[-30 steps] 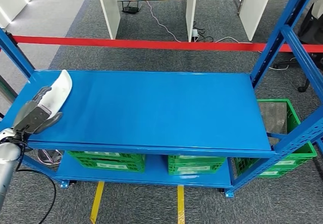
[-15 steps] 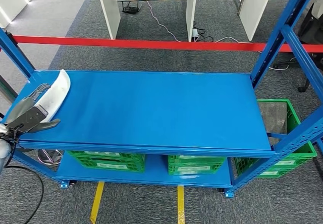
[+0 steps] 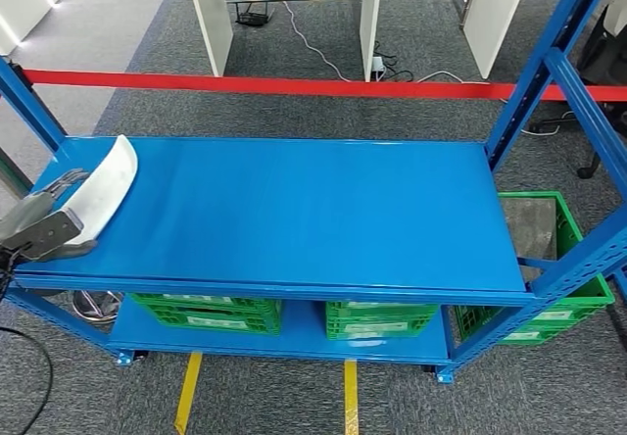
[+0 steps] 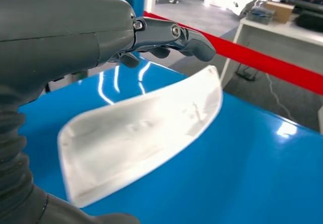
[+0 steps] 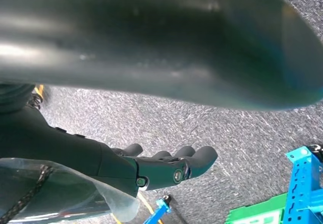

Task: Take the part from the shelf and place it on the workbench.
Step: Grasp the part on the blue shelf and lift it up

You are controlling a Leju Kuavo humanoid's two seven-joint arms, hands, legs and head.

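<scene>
- Left hand [image 3: 40,229] fingers [image 4: 179,35] bunched together above the white part [image 3: 104,188], thumb below it, no firm grip evident.
- Part rests at the shelf [image 3: 311,210] left end, near its front edge.
- Right hand [image 5: 160,166] hangs over the floor, fingers loosely extended, holding nothing.

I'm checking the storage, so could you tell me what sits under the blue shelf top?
Green crates sit on the lower shelf. The blue shelf top covers their contents.

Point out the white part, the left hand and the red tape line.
white part [image 3: 104,188], head view, middle of its curved shell
left hand [image 3: 40,227], head view, back of the hand
red tape line [image 3: 296,86], head view, mid-stripe
</scene>
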